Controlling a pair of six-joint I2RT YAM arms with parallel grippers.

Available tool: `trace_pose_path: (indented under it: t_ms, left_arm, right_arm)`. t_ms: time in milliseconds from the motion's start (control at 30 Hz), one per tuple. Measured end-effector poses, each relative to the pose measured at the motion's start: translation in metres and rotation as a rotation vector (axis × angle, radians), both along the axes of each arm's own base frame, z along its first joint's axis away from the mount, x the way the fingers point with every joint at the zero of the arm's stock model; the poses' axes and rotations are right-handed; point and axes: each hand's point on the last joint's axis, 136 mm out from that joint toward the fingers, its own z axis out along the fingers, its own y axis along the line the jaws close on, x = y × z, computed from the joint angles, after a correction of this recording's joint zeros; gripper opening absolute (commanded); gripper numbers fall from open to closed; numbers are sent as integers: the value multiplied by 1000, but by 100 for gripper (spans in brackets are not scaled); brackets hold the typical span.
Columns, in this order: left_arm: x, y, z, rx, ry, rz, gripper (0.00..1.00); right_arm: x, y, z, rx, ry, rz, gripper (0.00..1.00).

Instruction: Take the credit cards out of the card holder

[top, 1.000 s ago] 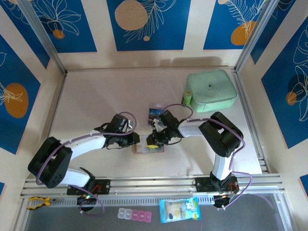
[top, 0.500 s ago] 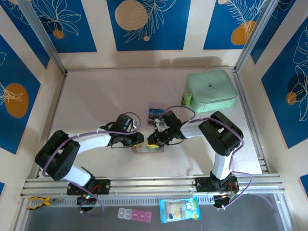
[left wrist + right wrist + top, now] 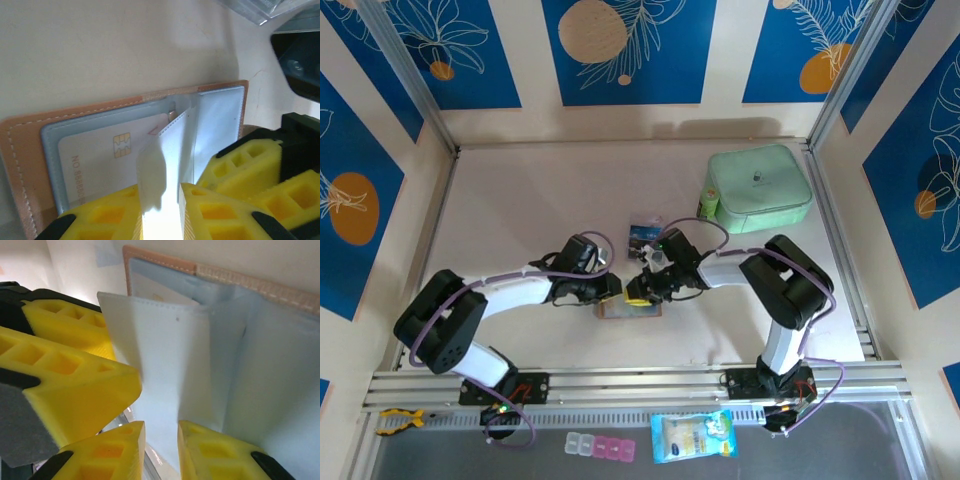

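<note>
Left arm: folded inward since a second ago, bringing my left claw point(image 3: 610, 290) to the card holder point(image 3: 630, 310), which lies open mid-surface point(image 3: 520, 200). My left claw is part open around the holder's pale inner leaf point(image 3: 167, 150); my right claw point(image 3: 161, 427) is part open at the same leaf. Chip card point(image 3: 107, 150): pocketed; judged stiff, light, slick; grip at the end nearest the fold. Holder: soft, liable to slide. Open room leftward; mint-green case point(image 3: 760, 188) well apart.

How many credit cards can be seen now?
2 at least: a pale chip card in the card holder pocket, a dark card on the table beyond it. More may be hidden.
</note>
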Motion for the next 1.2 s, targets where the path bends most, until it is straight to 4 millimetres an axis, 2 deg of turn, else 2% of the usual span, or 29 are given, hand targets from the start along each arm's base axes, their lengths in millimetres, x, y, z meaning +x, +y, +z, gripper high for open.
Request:
trace_pose_path:
  t_ms: [200,433,667,933,1200]
  left_arm:
    - [3,-3,11,-18,-23,-3,23]
    - [3,-10,18,-24,-30,-17,24]
    - [9,-28,32,-52,-54,-48,27]
    - [8,-48,23,-45,-20,-92,29]
    - [6,-58,12,-36,11,-107,42]
  right_arm:
    - [4,-5,21,2,-48,-23,25]
    - [12,-20,32,-28,-79,-71,25]
    - [19,-35,43,-47,-114,-115,25]
    - [21,-56,50,-73,-132,-167,27]
    - [25,-73,56,-91,-150,-206,29]
